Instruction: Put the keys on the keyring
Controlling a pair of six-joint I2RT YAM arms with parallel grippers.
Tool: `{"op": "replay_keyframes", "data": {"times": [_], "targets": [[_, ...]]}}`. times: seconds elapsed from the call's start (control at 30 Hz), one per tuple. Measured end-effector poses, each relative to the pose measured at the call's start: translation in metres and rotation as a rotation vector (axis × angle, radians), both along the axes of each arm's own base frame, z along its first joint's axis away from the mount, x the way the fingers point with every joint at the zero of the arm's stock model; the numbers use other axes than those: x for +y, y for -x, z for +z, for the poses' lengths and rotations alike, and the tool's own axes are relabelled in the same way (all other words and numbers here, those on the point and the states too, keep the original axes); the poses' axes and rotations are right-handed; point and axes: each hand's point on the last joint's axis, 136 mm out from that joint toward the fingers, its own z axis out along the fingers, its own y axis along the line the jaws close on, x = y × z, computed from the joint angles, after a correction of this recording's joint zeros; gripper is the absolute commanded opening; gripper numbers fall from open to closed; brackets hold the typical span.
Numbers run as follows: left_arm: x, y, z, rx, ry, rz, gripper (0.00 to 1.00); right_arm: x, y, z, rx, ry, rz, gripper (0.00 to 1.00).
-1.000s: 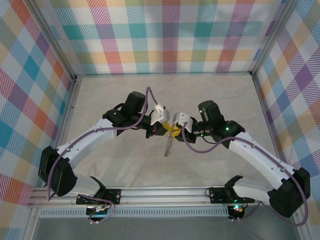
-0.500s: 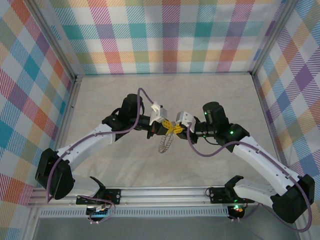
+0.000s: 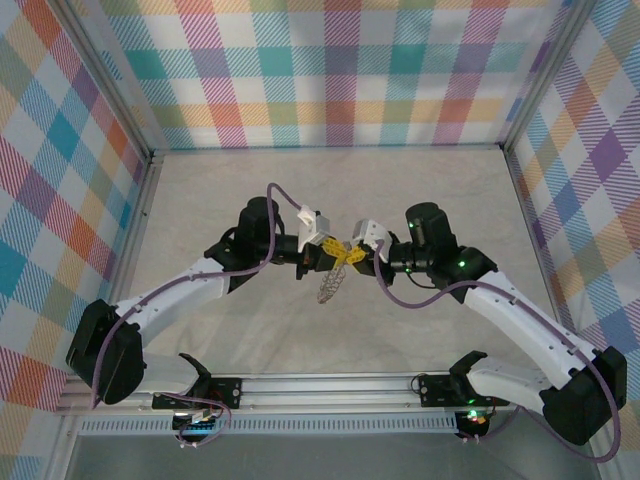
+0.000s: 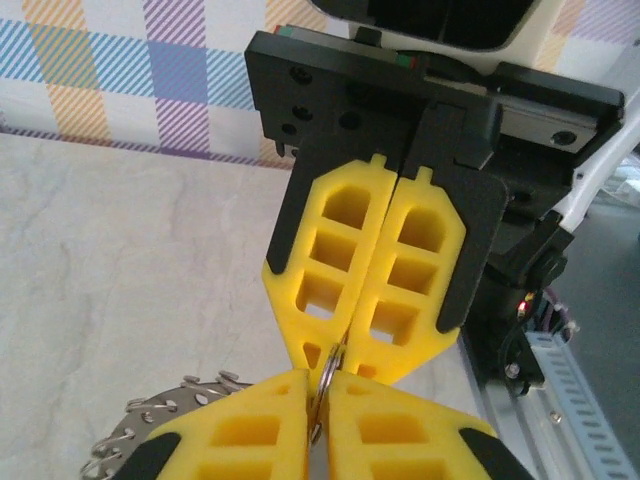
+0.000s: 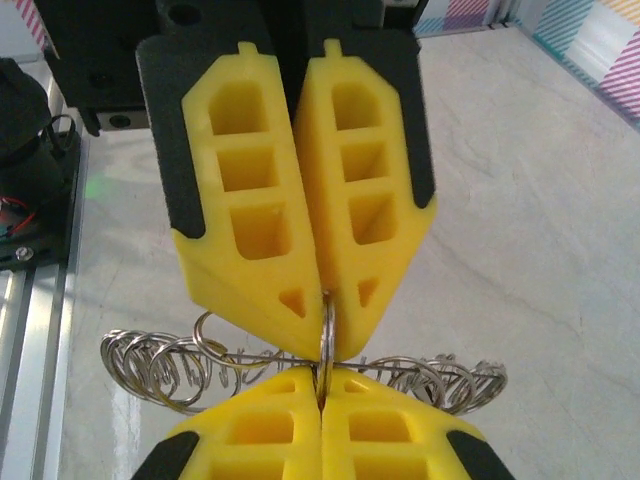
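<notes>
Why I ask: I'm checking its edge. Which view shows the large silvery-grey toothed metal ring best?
The right wrist view: the large silvery-grey toothed metal ring spans the frame close up, its wire loops sharp on both sides. The left wrist view catches one corner of it at the bottom left; the top external view shows it small and distant.

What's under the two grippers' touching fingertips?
The keyring hangs there, one small loop pinched between left gripper and right gripper. Yellow fingers cover where the loop joins it.
</notes>
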Motion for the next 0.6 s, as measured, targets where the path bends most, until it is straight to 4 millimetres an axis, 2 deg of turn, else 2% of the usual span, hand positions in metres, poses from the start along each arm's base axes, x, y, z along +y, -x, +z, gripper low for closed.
{"op": "replay_keyframes", "data": {"times": [0.2, 0.27, 0.43, 0.5, 0.6], "targets": [[0.000, 0.005, 0.009, -0.045, -0.119, -0.051, 0.23, 0.003, -0.001, -0.008, -0.028, 0.135, 0.045, 0.00], [0.001, 0.005, 0.003, -0.027, -0.156, -0.064, 0.22, 0.003, 0.000, -0.013, -0.032, 0.180, 0.058, 0.00], [0.001, 0.005, -0.028, 0.063, -0.261, -0.088, 0.22, -0.002, 0.000, -0.028, -0.020, 0.261, 0.065, 0.00], [0.002, 0.006, -0.032, 0.075, -0.278, -0.094, 0.22, -0.005, 0.001, -0.031, -0.010, 0.278, 0.062, 0.00], [0.005, 0.008, -0.035, 0.077, -0.296, -0.097, 0.08, -0.006, 0.003, -0.033, -0.004, 0.285, 0.068, 0.00]]}}
